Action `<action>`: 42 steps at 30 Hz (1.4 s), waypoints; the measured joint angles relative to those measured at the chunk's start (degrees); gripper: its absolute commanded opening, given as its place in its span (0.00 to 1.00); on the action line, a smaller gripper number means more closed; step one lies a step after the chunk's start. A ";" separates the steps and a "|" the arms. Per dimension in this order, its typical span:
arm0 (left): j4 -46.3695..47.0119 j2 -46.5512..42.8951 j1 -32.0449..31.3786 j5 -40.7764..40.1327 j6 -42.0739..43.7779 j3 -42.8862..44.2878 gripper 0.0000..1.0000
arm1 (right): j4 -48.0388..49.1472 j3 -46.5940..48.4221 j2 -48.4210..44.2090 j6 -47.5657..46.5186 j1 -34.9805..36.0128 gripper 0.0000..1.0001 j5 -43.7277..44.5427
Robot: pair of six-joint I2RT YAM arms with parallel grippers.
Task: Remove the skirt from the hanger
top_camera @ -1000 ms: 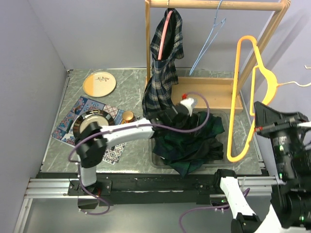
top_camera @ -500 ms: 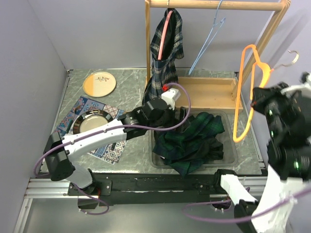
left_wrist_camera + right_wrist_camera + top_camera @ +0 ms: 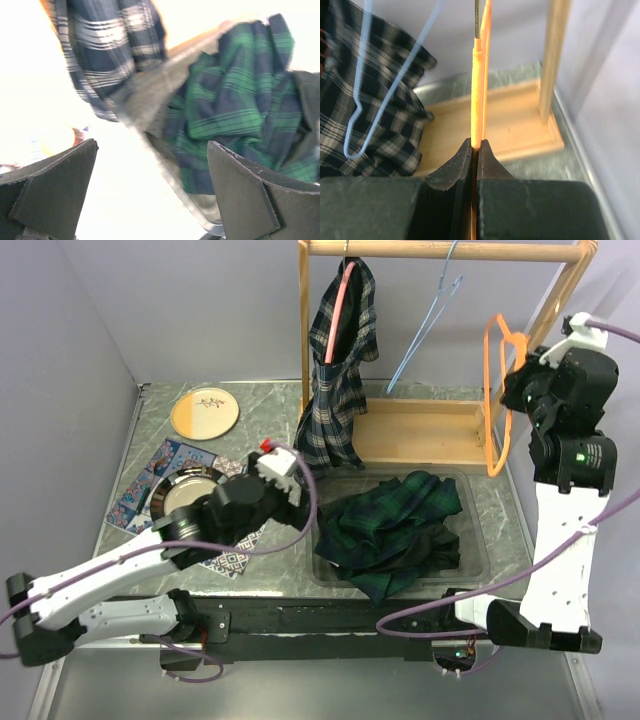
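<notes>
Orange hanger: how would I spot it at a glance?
Find the wooden clothes rack at the back. By its right post, the right arm holds the orange hanger in its jaws. Unlike the blue hanger and pink hanger, it is off the rail.

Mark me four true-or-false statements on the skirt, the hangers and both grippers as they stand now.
1. The green skirt lies in the bin. True.
2. The right gripper is open and empty. False: it is shut on the orange hanger.
3. The left gripper grips the green skirt. False: it is open, with nothing between its fingers.
4. The blue hanger hangs from the wooden rail. True.
</notes>
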 measured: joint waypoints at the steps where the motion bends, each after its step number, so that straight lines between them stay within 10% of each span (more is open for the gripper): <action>1: -0.09 -1.70 -0.35 -1.55 0.98 -0.98 0.97 | 1.51 0.00 0.37 -0.87 0.00 0.00 -1.03; 13: 2.12 -4.63 -13.57 -31.39 10.10 -6.27 0.97 | 10.71 12.22 14.10 -9.14 0.15 0.00 -5.57; 33: 11.15 -32.28 -17.25 -36.92 13.05 -10.91 0.97 | 15.82 21.75 32.28 -9.31 -1.36 0.00 -1.64; 42: 13.35 -32.52 -18.97 -39.65 16.72 -13.14 0.97 | 16.39 21.51 33.03 -4.26 -1.90 0.45 -2.49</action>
